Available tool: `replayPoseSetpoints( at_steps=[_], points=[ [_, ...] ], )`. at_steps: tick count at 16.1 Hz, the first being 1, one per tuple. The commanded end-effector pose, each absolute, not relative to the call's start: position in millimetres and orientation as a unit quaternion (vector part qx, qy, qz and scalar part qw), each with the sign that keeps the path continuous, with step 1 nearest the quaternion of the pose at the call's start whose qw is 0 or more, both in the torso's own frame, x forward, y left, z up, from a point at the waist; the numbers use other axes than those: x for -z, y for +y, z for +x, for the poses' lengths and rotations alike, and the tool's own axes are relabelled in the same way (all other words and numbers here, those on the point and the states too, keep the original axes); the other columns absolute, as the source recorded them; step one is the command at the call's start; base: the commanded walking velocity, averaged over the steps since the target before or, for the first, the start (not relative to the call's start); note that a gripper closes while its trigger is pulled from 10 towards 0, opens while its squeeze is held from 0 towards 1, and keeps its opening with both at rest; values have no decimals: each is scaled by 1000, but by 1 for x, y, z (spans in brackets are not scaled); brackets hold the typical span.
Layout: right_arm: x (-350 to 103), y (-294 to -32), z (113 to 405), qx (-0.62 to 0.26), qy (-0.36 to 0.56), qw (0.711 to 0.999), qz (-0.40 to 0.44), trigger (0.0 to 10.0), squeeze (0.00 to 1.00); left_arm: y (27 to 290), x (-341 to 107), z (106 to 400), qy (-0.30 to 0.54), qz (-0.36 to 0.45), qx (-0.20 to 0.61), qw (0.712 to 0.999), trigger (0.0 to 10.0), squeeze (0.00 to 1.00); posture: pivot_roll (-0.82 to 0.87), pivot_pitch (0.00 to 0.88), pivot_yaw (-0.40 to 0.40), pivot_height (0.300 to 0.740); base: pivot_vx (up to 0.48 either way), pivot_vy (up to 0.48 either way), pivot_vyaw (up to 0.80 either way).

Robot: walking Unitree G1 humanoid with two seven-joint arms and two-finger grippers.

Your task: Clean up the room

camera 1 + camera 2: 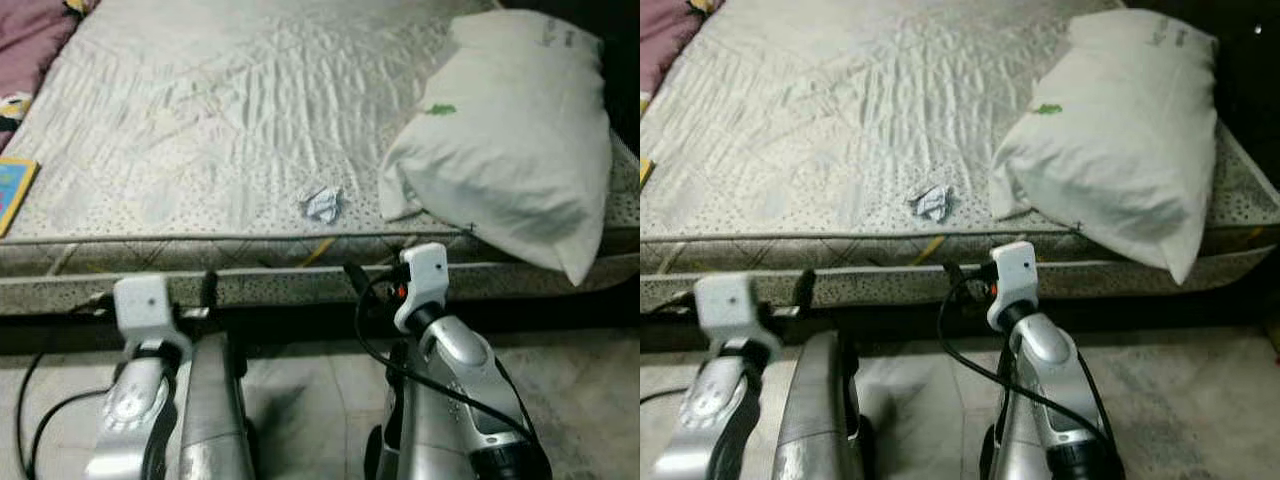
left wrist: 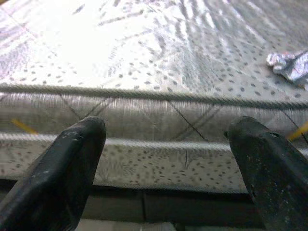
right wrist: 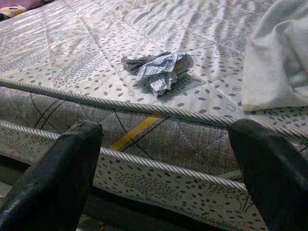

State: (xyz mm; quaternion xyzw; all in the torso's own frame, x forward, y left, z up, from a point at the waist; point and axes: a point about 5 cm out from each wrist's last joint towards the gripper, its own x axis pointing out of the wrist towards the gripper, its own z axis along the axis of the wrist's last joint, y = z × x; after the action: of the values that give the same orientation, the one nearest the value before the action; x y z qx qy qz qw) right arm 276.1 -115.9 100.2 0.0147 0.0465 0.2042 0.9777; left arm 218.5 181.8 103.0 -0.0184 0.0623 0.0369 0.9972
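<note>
At the far left of the bed a purple blanket (image 1: 30, 35) bunches over the mattress (image 1: 200, 120), and nearer, on the left edge, lies a blue-and-yellow book (image 1: 14, 190). The left gripper (image 2: 163, 159) hangs low in front of the mattress's near side, its two black fingers spread wide apart with nothing between them. Toward the middle, close to the near edge of the mattress, sits a crumpled paper wad (image 3: 158, 70), the likeliest piece of litter for the clean-up. The right gripper (image 3: 166, 163) is likewise held below the mattress edge, fingers wide apart and empty, pointed roughly at the wad from the near side. On the right, a large white pillow (image 1: 510, 130) lies just beside the wad without touching it. The robot appears to be at the approach step, nothing picked up yet. The next move would call for raising the right gripper above the mattress edge, reaching forward over the wad and closing on it, keeping clear of the pillow's corner.
</note>
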Motion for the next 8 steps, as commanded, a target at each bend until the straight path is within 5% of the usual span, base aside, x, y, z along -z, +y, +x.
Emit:
replayPoseSetpoints(
  at_steps=[1, 8],
  points=[
    [-101, -116, 277, -208, 44, 977, 16, 10000, 0, 183, -104, 216, 63, -17, -37, 997, 10000, 0, 82, 123, -23, 491, 0, 0, 0],
    [-101, -115, 278, -216, 48, 975, 12, 10000, 0, 184, -104, 212, 70, -21, -41, 996, 10000, 0, 76, 124, -20, 491, 35, 0, 0]
  ],
)
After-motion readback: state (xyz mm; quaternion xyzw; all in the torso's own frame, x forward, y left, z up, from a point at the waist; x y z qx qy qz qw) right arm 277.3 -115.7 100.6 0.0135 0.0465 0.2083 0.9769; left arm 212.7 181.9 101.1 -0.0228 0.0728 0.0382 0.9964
